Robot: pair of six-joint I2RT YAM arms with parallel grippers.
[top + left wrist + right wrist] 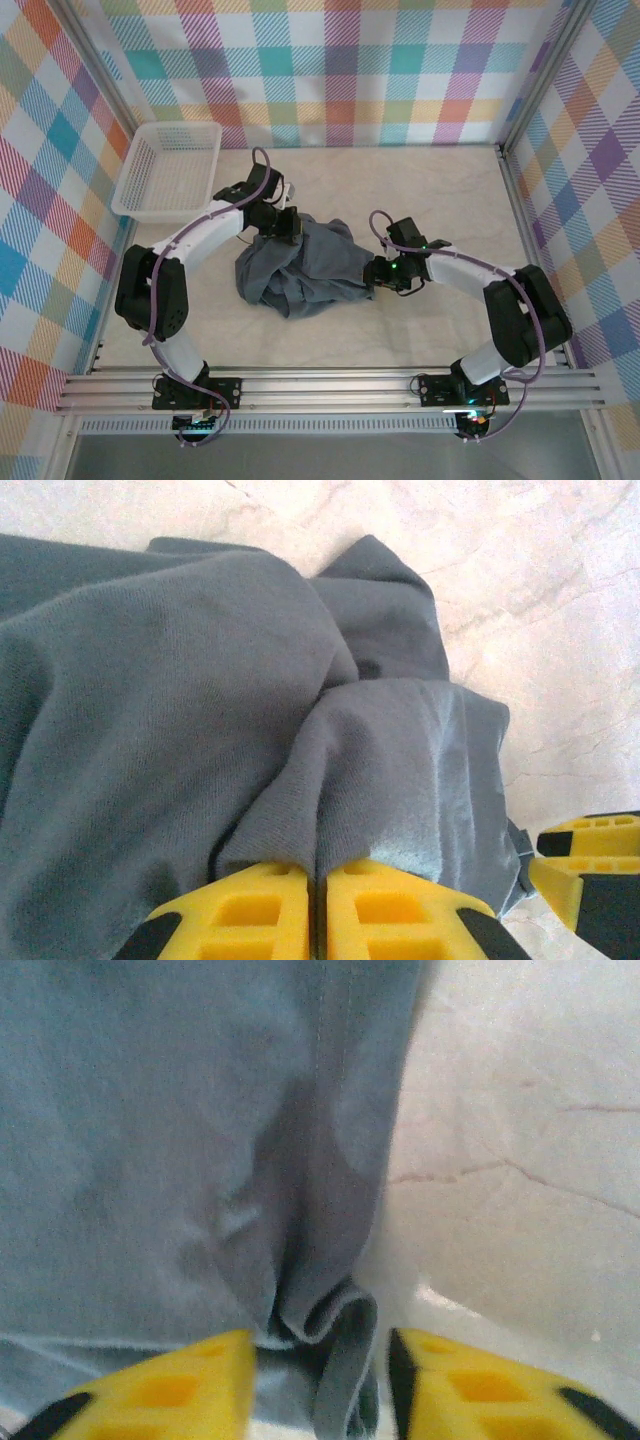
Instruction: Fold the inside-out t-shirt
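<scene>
**A:** Where are your claws?

**B:** My left claw is clenched, its yellow pads pressed together on a raised ridge of the inside-out t-shirt. My right claw is released, jaws apart, with a rolled hem lying loose between them.

**A:** Which way does the shirt lie from them?

**B:** Between the two. It's a bunched heap in the middle of the worktop, with my left claw at its far-left edge and my right at its right edge. I can't make out a long axis. I judge the right claw must close before we can spread it.

**A:** How will it handle?

**B:** It's a soft, matte, slate-grey knit, limp and deeply creased, on smooth pale marbling. The white lattice basket sits well apart.
</scene>
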